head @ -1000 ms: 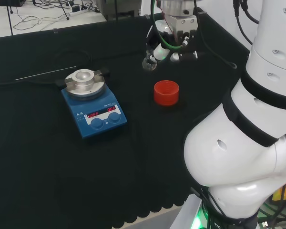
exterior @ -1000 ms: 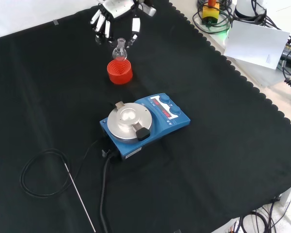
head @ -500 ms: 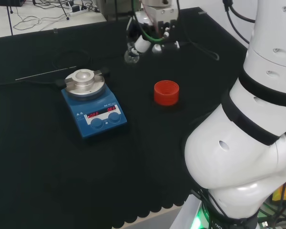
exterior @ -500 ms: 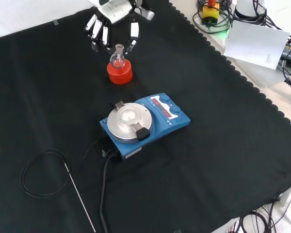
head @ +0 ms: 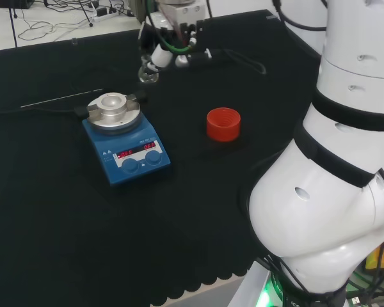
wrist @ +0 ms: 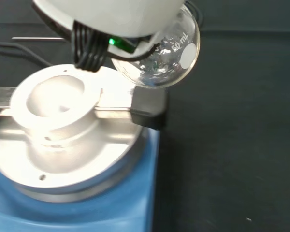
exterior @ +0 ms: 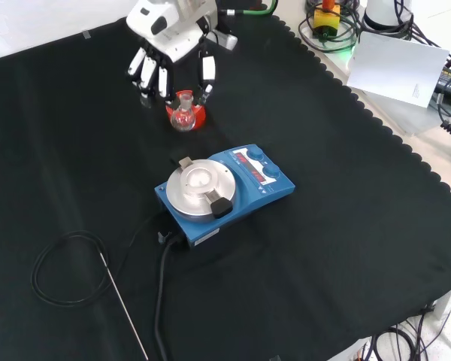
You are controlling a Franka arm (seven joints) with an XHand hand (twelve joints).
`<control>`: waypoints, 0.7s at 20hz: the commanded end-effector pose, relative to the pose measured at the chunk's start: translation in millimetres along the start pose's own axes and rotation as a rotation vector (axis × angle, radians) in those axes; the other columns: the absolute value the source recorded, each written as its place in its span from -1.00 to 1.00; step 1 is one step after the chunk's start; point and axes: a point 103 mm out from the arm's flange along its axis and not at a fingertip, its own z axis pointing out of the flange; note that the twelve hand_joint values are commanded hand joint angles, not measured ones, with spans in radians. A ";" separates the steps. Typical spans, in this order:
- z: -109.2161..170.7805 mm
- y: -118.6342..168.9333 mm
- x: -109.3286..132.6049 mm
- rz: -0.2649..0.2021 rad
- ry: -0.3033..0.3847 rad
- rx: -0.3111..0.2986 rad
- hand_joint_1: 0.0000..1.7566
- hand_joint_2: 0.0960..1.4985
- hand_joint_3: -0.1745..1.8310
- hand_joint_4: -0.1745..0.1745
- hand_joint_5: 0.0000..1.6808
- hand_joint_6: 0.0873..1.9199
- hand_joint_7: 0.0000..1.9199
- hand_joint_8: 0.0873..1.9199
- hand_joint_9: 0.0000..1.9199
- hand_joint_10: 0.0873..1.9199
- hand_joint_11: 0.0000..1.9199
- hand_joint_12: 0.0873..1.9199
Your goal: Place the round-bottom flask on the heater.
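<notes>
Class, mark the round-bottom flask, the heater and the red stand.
round-bottom flask (wrist: 159, 58): wrist view, on its glass bulb.
heater (exterior: 198, 186): front view, on its metal top.
red stand (head: 223, 124): head view, on its outer wall.

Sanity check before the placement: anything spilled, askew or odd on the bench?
Nothing stands out. The hand holds the round-bottom flask in the air, intact and apparently empty. The heater sits flat, its metal well clear. The red stand is upright on the cloth, with no spill visible.
</notes>
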 end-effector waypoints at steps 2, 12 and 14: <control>9.3 24.1 46.2 -0.078 -0.023 0.053 0.27 -0.30 0.02 1.00 0.46 -0.16 -0.39 -0.39 -0.17 -0.52 -0.57 0.34; 15.9 34.2 63.5 -0.104 -0.025 0.075 0.27 -0.30 0.02 1.00 0.46 -0.16 -0.39 -0.39 -0.17 -0.52 -0.57 0.34; 17.1 35.2 67.5 -0.112 -0.029 0.080 0.27 -0.30 0.02 1.00 0.46 -0.16 -0.39 -0.39 -0.17 -0.52 -0.57 0.34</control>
